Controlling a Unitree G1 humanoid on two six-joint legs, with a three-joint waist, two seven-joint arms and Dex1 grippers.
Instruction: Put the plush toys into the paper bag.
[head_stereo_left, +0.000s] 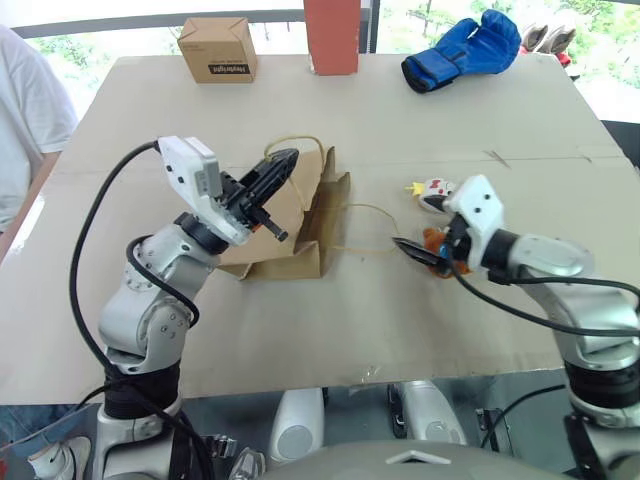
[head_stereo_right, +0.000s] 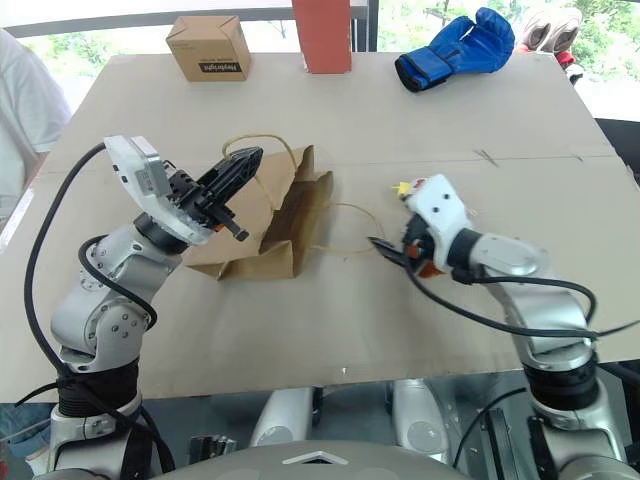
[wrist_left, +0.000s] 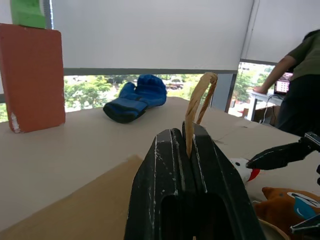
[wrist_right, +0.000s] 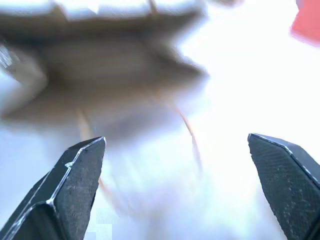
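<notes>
The brown paper bag (head_stereo_left: 295, 232) lies on its side in the middle of the table, mouth toward the right. My left gripper (head_stereo_left: 278, 172) is shut on one of its twisted handles (wrist_left: 196, 102), lifting that loop. The other handle (head_stereo_left: 366, 226) rests on the table. My right gripper (head_stereo_left: 415, 255) stands open to the right of the bag, pointing at it; nothing is between its fingers (wrist_right: 82, 170). The orange-brown plush toy (head_stereo_left: 432, 238) lies on the table, close against that gripper and partly hidden by it. The white plush toy (head_stereo_left: 433, 192) with a red tip lies just beyond.
At the table's far edge are a small printed cardboard box (head_stereo_left: 218, 48), a red block (head_stereo_left: 332, 35) and a blue boxing glove (head_stereo_left: 462, 50). A person in white (head_stereo_left: 25, 120) stands at the left edge. Another person (wrist_left: 300, 75) is farther off.
</notes>
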